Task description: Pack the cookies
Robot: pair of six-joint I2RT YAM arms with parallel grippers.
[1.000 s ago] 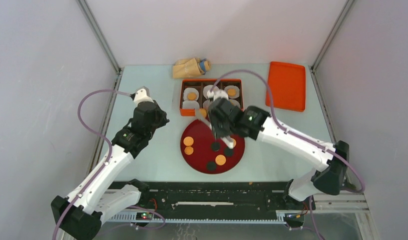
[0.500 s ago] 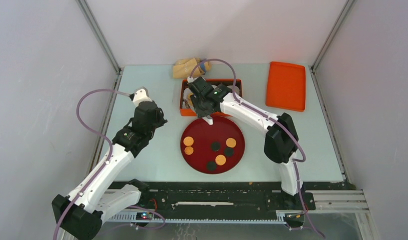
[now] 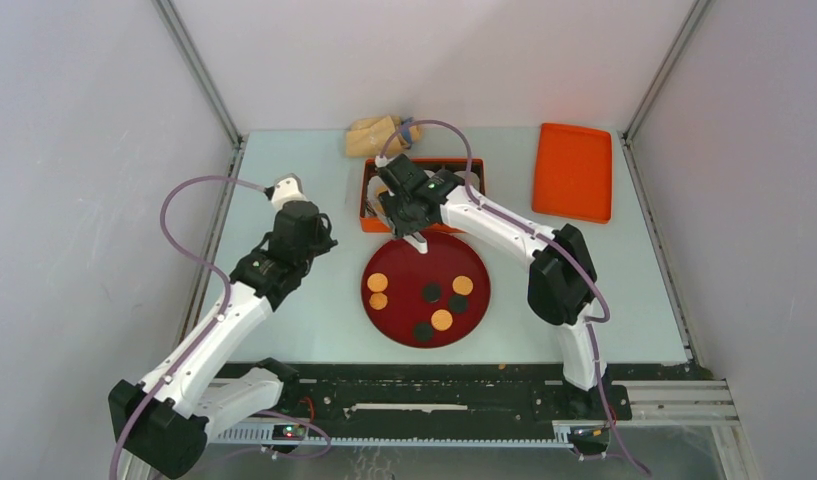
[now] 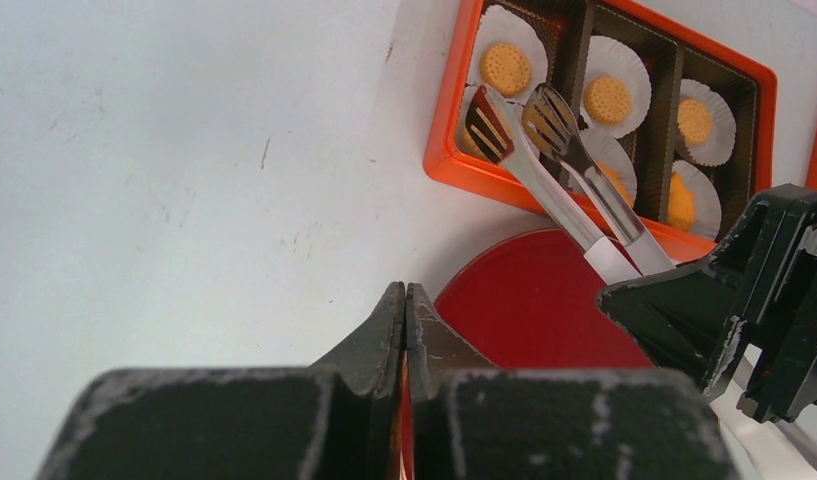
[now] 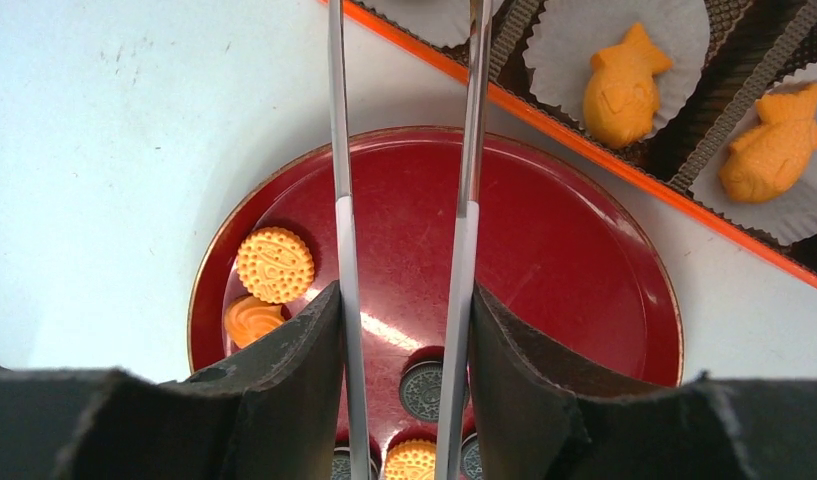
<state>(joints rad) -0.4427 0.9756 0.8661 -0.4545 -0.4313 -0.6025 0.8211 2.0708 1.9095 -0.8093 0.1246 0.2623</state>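
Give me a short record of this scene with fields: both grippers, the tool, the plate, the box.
left gripper: shut, holding nothing
right gripper: shut on tongs
tongs tips: apart, over the left end of the orange box
red plate: four orange cookies, three dark cookies
box contents: round cookies and fish-shaped cookies on white liners
orange tray: far right corner of the table
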